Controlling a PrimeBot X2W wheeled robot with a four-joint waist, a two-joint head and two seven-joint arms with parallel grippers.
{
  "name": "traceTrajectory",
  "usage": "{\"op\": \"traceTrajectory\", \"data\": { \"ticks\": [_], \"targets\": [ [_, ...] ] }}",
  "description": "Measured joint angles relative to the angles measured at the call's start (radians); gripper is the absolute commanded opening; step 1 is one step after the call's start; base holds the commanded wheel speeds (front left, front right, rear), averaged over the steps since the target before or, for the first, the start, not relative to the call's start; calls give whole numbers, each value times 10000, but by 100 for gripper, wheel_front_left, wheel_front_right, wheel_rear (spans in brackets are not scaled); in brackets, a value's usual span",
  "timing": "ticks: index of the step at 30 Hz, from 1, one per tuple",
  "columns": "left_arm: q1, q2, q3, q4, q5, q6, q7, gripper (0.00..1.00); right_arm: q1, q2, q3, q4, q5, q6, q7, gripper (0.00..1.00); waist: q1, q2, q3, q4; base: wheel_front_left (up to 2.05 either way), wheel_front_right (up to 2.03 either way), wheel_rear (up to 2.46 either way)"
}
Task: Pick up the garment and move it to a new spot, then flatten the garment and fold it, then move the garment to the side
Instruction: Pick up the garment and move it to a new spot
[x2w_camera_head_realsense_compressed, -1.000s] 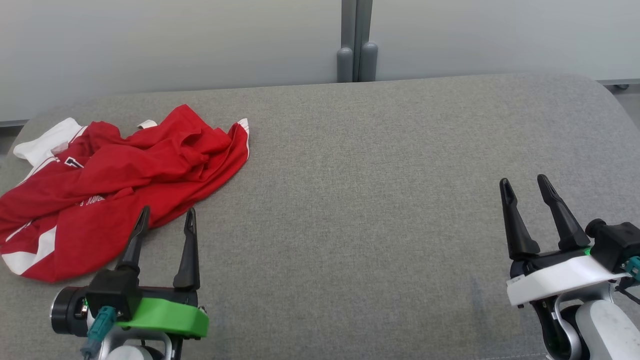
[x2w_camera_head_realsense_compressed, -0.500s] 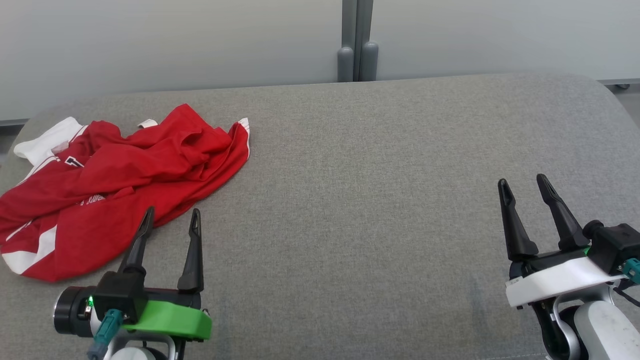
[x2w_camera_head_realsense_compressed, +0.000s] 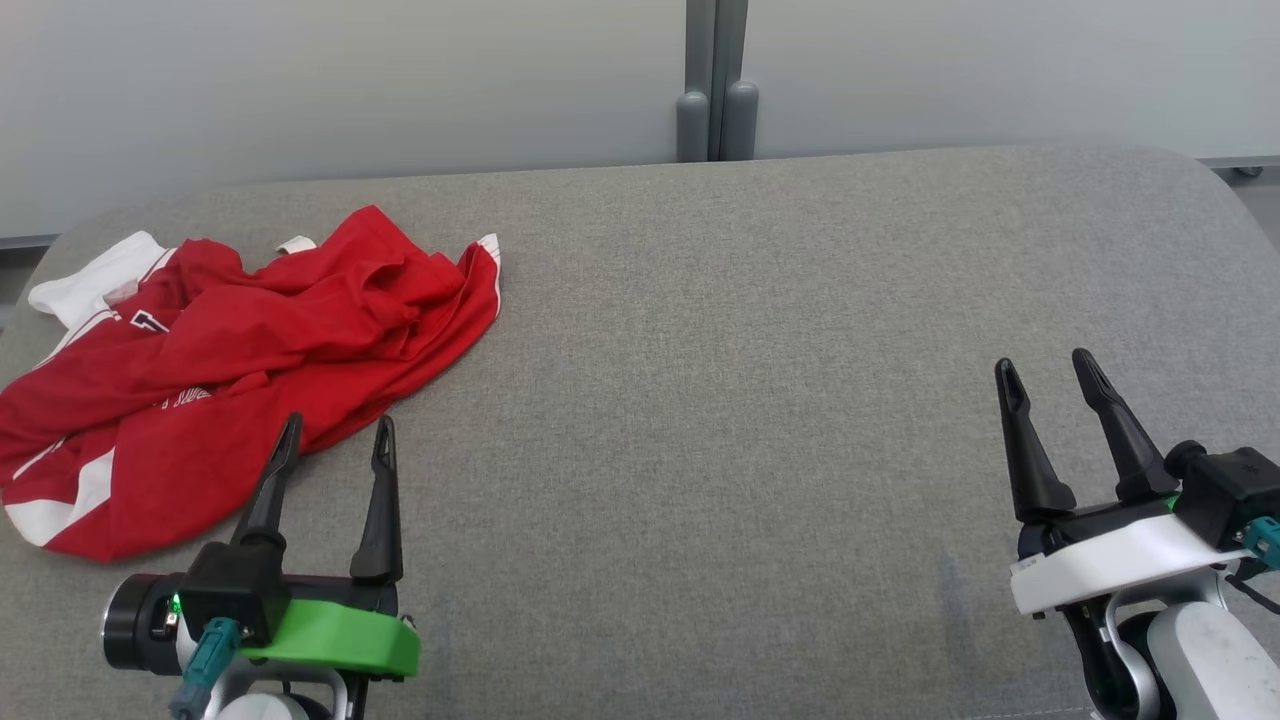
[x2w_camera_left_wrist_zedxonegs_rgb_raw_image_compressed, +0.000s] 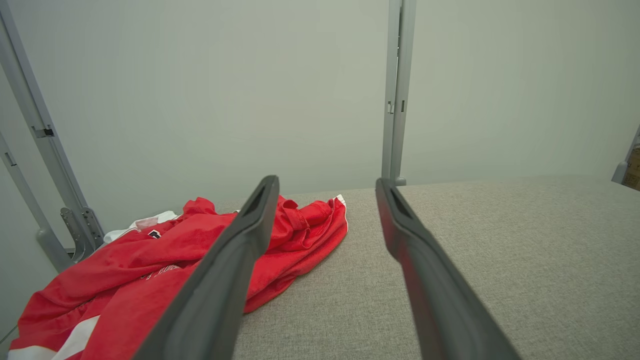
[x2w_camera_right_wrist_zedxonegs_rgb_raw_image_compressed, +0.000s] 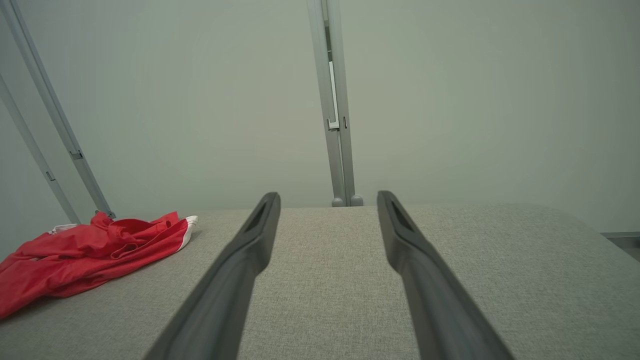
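Garment (x2w_camera_head_realsense_compressed: 240, 350) crumpled, left pincer (x2w_camera_head_realsense_compressed: 338, 430) agape, seemingly just beside.

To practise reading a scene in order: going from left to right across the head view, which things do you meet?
Red shirt → grey post → right claw.

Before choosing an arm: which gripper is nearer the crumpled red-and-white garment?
Left. The left gripper is at the garment's near edge; the right gripper is far to its right.
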Motion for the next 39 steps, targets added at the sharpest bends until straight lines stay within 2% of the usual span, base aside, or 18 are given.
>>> {"op": "traceTrajectory", "data": {
  "ticks": [9,17,39],
  "targets": [
    [2,-46,-13,61,0,-104,0,100,7,4,-59,-8,0,10,-2,100,0,0,32,124,0,0,0],
    [0,-169,-6,130,0,-182,0,100,17,2,-61,-15,0,94,-2,100,0,0,100,508,0,0,0],
    [-1,-257,192,393,-65,-234,0,100,222,-17,-56,-61,0,362,-2,100,0,0,107,2267,0,0,0]
  ]
}}
